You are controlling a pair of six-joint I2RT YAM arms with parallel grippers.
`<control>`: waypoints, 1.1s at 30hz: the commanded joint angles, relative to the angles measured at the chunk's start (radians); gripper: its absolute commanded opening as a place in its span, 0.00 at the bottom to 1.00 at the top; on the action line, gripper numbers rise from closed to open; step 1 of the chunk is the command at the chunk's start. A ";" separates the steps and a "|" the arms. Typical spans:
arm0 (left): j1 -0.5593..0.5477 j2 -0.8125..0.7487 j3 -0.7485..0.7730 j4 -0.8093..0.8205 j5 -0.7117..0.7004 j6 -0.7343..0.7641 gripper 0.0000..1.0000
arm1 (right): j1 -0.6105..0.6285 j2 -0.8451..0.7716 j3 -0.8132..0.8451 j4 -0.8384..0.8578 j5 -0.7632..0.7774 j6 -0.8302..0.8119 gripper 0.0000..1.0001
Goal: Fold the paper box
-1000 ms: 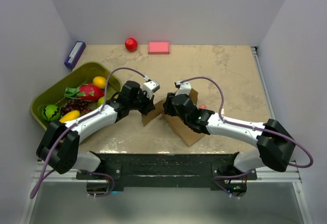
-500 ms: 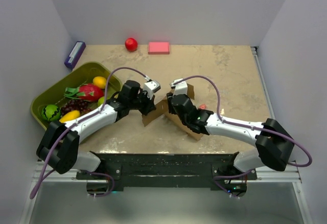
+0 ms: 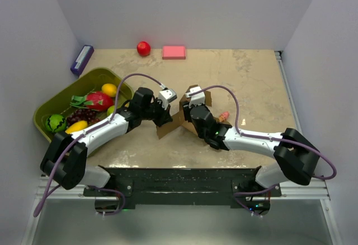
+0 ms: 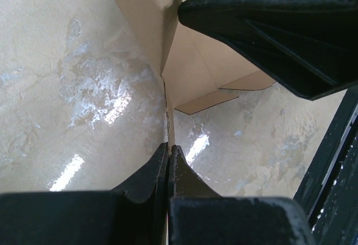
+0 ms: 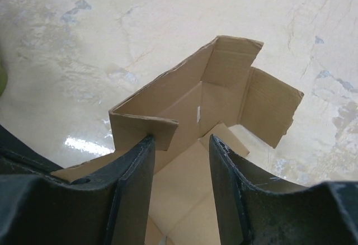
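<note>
The paper box (image 3: 178, 121) is brown cardboard, partly folded, standing between my two grippers near the middle of the table. My left gripper (image 3: 163, 116) is shut on the thin edge of one flap, which runs upright out of the closed fingertips (image 4: 168, 147) to the box (image 4: 196, 71). My right gripper (image 3: 191, 112) hangs open over the box's hollow inside (image 5: 218, 99). Its left finger (image 5: 137, 166) touches a short folded flap, and its fingertips (image 5: 180, 140) straddle the floor panel without gripping it.
A green tray (image 3: 50, 108) of toy fruit sits at the left. A red ball (image 3: 144, 48), a pink block (image 3: 174, 52) and a purple box (image 3: 81, 59) lie along the back. A small red-orange item (image 3: 224, 116) lies right of the box.
The right gripper has turned and moved slightly away from me over the box. The cardboard that lay spread toward the near right is now drawn up under it. The left gripper has held still.
</note>
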 commanded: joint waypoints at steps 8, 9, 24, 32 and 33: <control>0.001 0.007 0.036 -0.009 0.068 0.029 0.00 | -0.006 0.048 -0.056 0.244 0.019 0.000 0.49; 0.003 0.008 0.036 -0.006 0.073 0.029 0.00 | -0.007 0.042 -0.058 0.249 0.010 0.001 0.49; 0.035 -0.004 0.055 -0.058 -0.119 -0.005 0.00 | -0.029 -0.150 -0.058 -0.062 -0.151 0.100 0.67; 0.059 -0.004 0.079 -0.109 -0.087 0.029 0.00 | -0.016 -0.216 -0.087 -0.279 -0.395 0.196 0.62; 0.061 -0.004 0.081 -0.109 -0.083 0.033 0.00 | -0.016 -0.209 -0.102 -0.263 -0.400 0.216 0.61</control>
